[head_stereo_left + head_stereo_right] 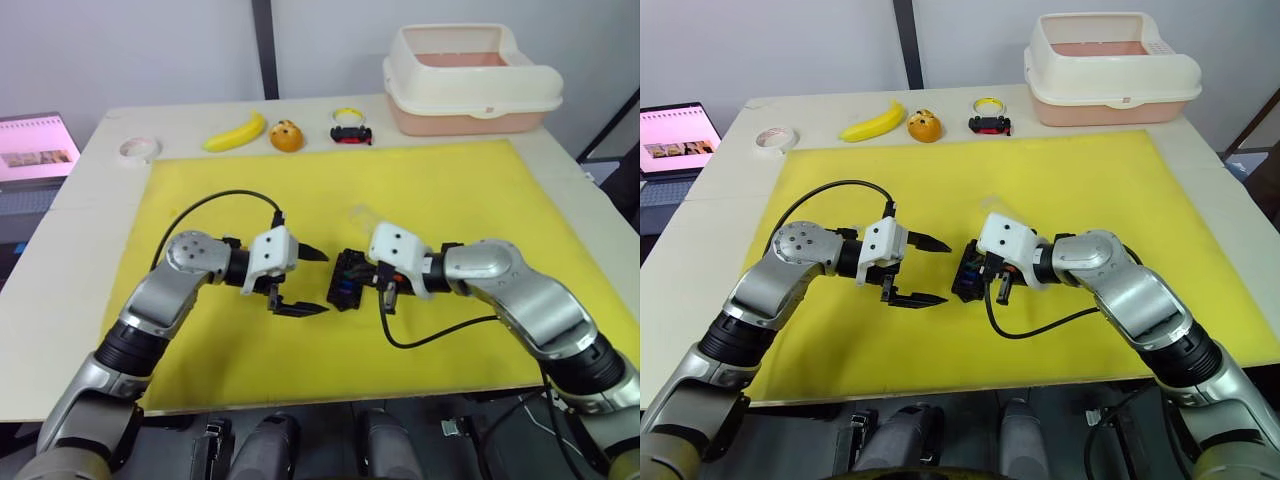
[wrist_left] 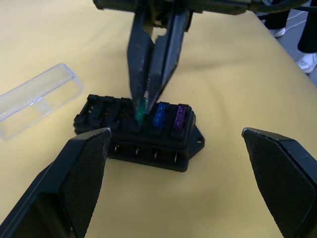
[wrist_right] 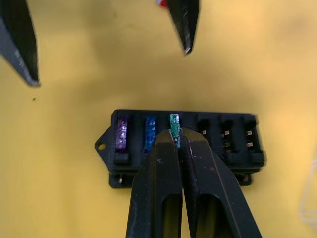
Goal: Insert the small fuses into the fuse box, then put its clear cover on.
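Note:
The black fuse box [image 1: 348, 282] lies mid-mat on the yellow mat [image 1: 450, 190]. A purple fuse [image 3: 122, 133] and a blue fuse [image 3: 149, 133] sit side by side at one end of it. My right gripper [image 3: 174, 135] is shut on a green fuse [image 3: 174, 123], held upright at the third slot beside the blue one. The remaining slots look empty. My left gripper [image 1: 322, 282] is open, its two fingers spread either side of the box's end without touching it. The clear cover [image 2: 37, 99] lies flat on the mat just behind the box.
Along the table's far edge are a tape roll [image 1: 140, 149], a banana [image 1: 237, 132], an orange [image 1: 286, 135], a black-and-red toy car [image 1: 351, 135] and a white-and-pink bin [image 1: 470, 80]. A laptop [image 1: 35, 148] sits at the far left.

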Robot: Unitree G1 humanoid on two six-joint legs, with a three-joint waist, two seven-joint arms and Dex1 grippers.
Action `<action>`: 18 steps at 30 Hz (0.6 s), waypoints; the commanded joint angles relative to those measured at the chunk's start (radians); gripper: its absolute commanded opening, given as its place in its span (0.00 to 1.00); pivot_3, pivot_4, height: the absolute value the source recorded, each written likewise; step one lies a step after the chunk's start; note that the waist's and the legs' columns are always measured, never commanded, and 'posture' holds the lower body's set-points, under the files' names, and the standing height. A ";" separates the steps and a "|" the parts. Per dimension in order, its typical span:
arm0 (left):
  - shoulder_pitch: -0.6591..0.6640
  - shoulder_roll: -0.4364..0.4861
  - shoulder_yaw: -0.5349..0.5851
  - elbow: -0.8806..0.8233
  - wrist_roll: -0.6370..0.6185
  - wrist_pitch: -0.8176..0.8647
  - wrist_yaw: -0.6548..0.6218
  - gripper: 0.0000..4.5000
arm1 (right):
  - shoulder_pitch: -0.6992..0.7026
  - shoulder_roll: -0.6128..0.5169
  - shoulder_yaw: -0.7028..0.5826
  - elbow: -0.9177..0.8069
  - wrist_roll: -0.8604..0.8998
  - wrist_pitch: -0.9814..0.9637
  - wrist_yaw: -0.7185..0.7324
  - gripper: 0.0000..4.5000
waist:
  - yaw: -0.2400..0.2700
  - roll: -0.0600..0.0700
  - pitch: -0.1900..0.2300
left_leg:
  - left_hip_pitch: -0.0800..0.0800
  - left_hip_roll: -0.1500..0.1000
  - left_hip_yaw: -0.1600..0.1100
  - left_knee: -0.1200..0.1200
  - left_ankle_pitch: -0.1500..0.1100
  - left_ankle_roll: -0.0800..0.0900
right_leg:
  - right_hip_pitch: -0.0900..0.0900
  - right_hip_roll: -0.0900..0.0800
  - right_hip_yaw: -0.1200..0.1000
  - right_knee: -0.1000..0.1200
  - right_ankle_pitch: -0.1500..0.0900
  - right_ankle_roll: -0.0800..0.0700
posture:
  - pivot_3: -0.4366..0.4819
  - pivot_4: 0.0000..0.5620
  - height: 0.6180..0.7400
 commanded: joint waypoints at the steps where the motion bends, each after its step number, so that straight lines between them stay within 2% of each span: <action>1: -0.017 0.000 0.016 -0.023 -0.003 -0.003 0.003 0.99 | -0.007 -0.007 -0.003 -0.014 -0.016 -0.017 0.014 0.00 | 0.000 0.000 0.000 | 0.000 0.000 0.000 0.000 0.000 0.000 | 0.000 0.000 0.000 0.000 0.000 0.000 | 0.48 0.27 1.00; 12: -0.021 -0.002 0.014 -0.012 0.001 -0.009 0.002 0.99 | -0.012 0.007 -0.009 0.001 -0.032 -0.019 0.026 0.00 | 0.000 0.000 0.000 | 0.000 0.000 0.000 0.000 0.000 0.000 | 0.000 0.000 0.000 0.000 0.000 0.000 | 0.48 0.27 1.00; 15: -0.018 -0.002 0.015 -0.012 0.001 -0.009 0.002 1.00 | -0.023 0.008 -0.040 -0.025 -0.002 0.013 0.027 0.24 | 0.000 0.000 0.000 | 0.000 0.000 0.000 0.000 0.000 0.000 | 0.000 0.000 0.000 0.000 0.000 0.000 | 0.48 0.27 1.00; 17: -0.016 -0.002 0.015 -0.013 0.001 -0.010 0.003 1.00 | -0.031 0.004 -0.062 -0.045 0.013 0.034 0.029 0.44 | 0.000 0.000 0.000 | 0.000 0.000 0.000 0.000 0.000 0.000 | 0.000 0.000 0.000 0.000 0.000 0.000 | 0.48 0.27 1.00; 18: -0.015 -0.002 0.014 -0.013 0.001 -0.010 0.004 1.00 | -0.034 0.001 -0.073 -0.054 0.021 0.045 0.030 0.44 | 0.000 0.000 0.000 | 0.000 0.000 0.000 0.000 0.000 0.000 | 0.000 0.000 0.000 0.000 0.000 0.000 | 0.48 0.27 1.00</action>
